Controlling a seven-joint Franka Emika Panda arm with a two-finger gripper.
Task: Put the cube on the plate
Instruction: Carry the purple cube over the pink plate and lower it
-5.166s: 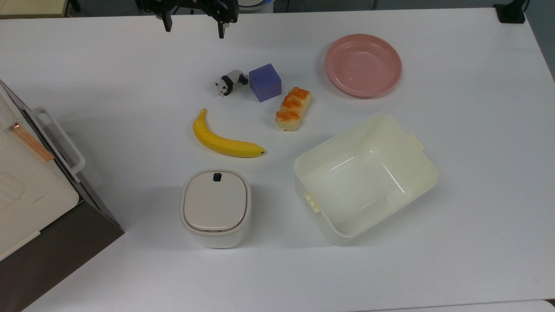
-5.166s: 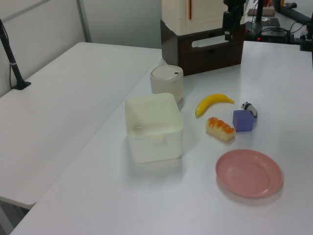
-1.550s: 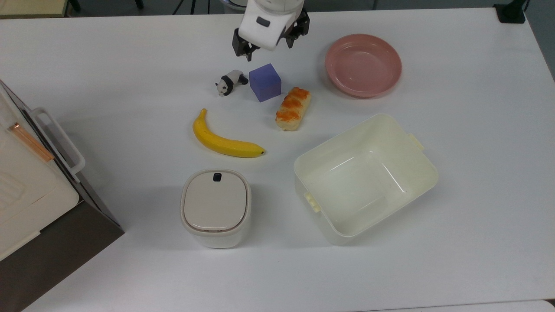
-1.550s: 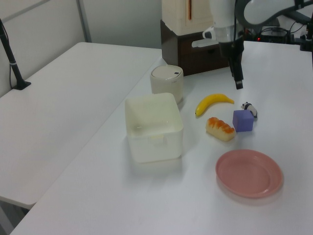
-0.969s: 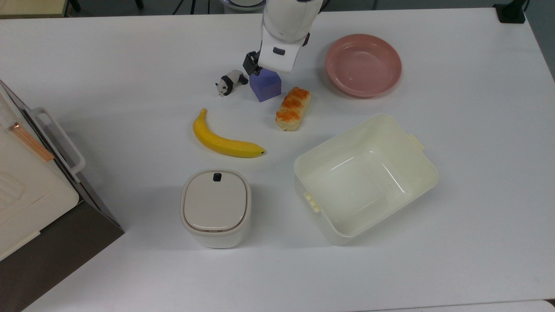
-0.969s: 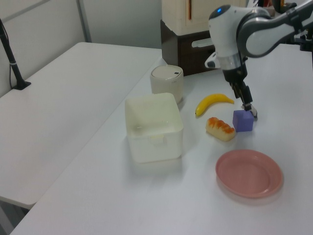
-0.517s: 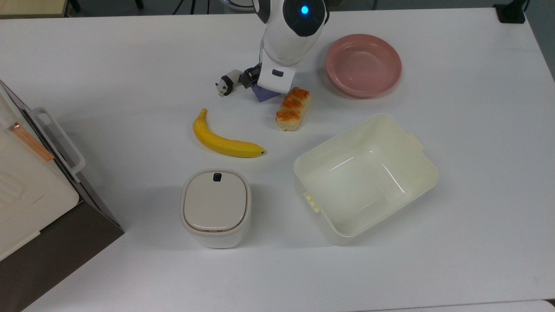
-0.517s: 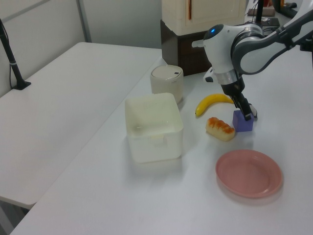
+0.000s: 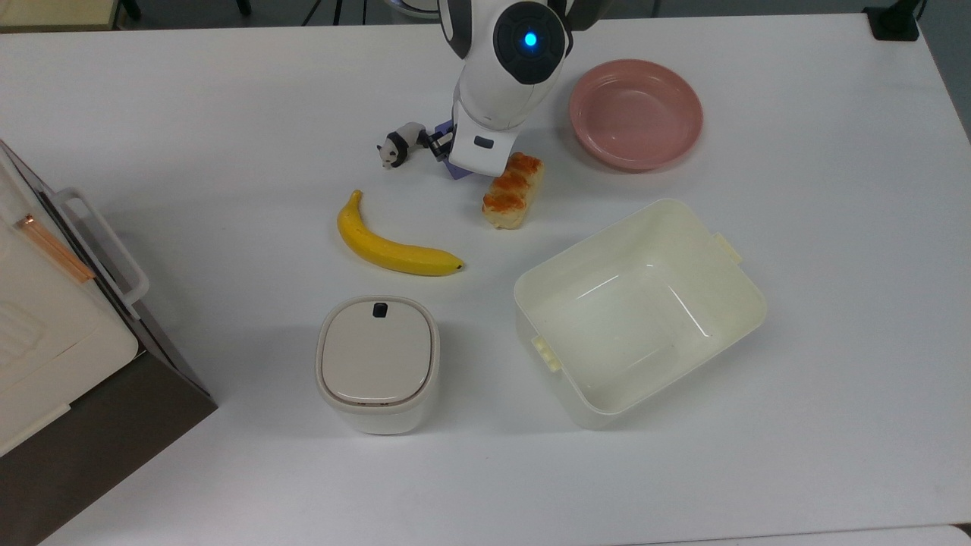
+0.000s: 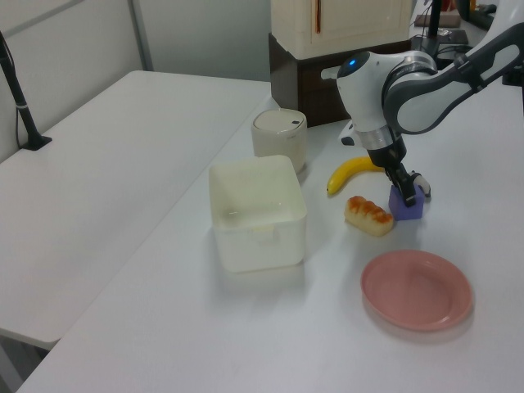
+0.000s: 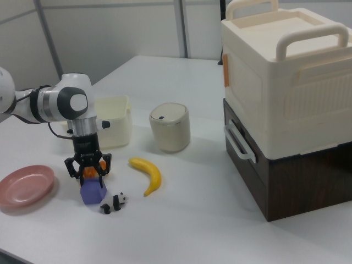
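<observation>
In the top view the arm reaches down over the cube [image 9: 452, 170], hiding most of it; a purple corner peeks out just beside the panda [image 9: 400, 143] and the bread [image 9: 513, 189]. The plate [image 9: 636, 114] sits bare near the surface's [image 9: 190, 114] far edge. The tub [image 9: 639, 311] holds nothing, and the lidded pot [image 9: 377, 362] is closed. A banana [image 9: 391, 244] lies between the panda and the pot.

From the left view the gripper [image 10: 406, 194] is down on the cube [image 10: 408, 206], which rests on the surface, apart from the plate [image 10: 417, 290]. The tub [image 10: 257, 213] is empty here too.

In the right view the fingers [image 11: 70, 168] are spread, straddling the top of the cube [image 11: 92, 192] without clearly clamping it. The plate [image 11: 25, 184] lies at the right view's left, and the stacked crates [image 11: 286, 104] stand at the right view's right.
</observation>
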